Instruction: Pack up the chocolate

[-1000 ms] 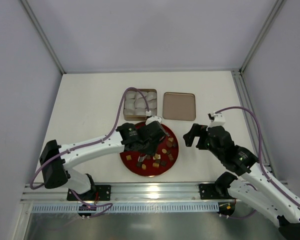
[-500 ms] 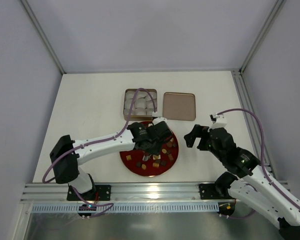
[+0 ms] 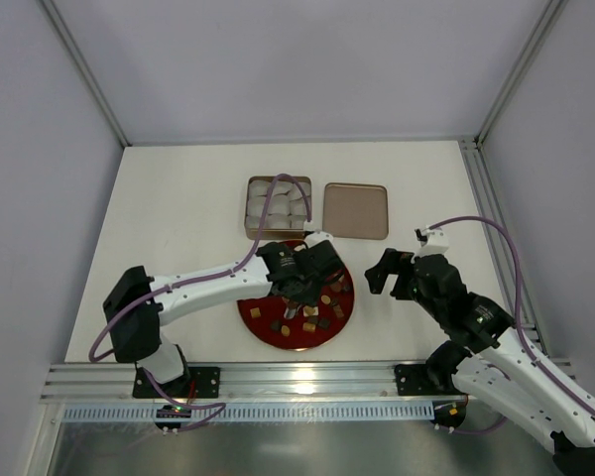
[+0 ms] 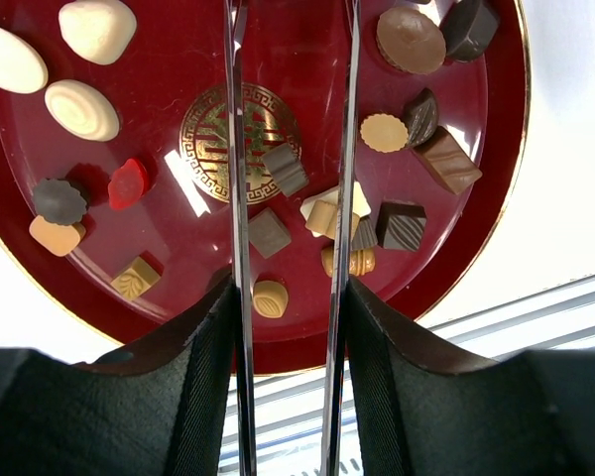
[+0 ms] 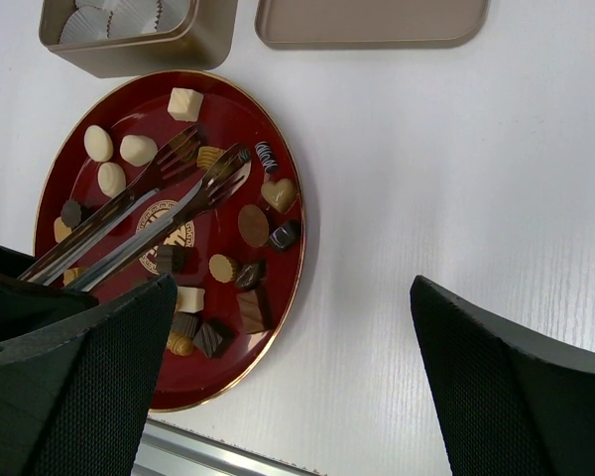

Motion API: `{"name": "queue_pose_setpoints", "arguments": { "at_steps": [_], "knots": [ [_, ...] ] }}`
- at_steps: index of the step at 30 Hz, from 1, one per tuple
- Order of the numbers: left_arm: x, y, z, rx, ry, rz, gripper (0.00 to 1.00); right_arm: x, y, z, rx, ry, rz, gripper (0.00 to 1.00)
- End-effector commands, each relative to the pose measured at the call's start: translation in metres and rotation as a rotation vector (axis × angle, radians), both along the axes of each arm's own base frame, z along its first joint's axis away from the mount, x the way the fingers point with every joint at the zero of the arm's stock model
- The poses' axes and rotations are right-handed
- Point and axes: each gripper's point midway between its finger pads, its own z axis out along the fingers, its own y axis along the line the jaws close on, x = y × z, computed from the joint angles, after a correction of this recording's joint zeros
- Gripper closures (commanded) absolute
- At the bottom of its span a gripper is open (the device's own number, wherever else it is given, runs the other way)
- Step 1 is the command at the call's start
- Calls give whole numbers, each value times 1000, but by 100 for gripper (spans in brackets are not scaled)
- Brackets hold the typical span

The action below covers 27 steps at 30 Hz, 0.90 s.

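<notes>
A small booth with pale grey walls (image 3: 278, 59) closed in a white table (image 3: 178, 198) on three sides, with slim metal posts (image 3: 516, 69) in the far corners. An aluminium rail (image 3: 307, 382) ran along the near edge.

The left arm (image 3: 198, 288) reached in from the near left across to a round red plate (image 5: 240, 111) with a gold rim, near the middle of the table's front. The right arm (image 3: 496, 337) was bent over bare table just right of the plate.

Beyond the plate sat a square gold tin (image 5: 159, 55) filled with white paper cups (image 3: 276, 203). Its lid (image 3: 355, 210) lay flat just to the right, apart from it.

The left gripper (image 4: 290, 297) was closed down on metal tongs (image 5: 149, 213), its fingers pressing both blades. The tongs stretched over the plate toward the tin, their forked tips apart. A tan piece showed between the tips; contact could not be told.

The right gripper (image 5: 293, 288) was spread wide and held nothing.

The chocolate (image 5: 253, 226) lay scattered across the plate: dark, tan and cream pieces, square, round and oval.
</notes>
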Motion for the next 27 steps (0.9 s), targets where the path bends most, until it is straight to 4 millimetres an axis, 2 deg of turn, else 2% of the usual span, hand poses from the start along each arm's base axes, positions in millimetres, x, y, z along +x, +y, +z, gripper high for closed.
{"name": "queue_pose_setpoints", "arguments": {
  "at_steps": [1, 12, 18, 27],
  "knots": [
    [12, -11, 15, -38, -62, 7, 56, 4, -1, 7, 20, -28, -21, 0],
    [13, -12, 17, -36, -65, 5, 64, 3, 0, 6, 24, -24, -19, 0],
    [15, -11, 34, -52, -83, 4, 69, 3, 0, 5, 22, -25, -21, 0],
    [14, -6, 64, -86, -112, 1, 72, 3, 0, 4, 23, -23, -19, 0]
  ]
}}
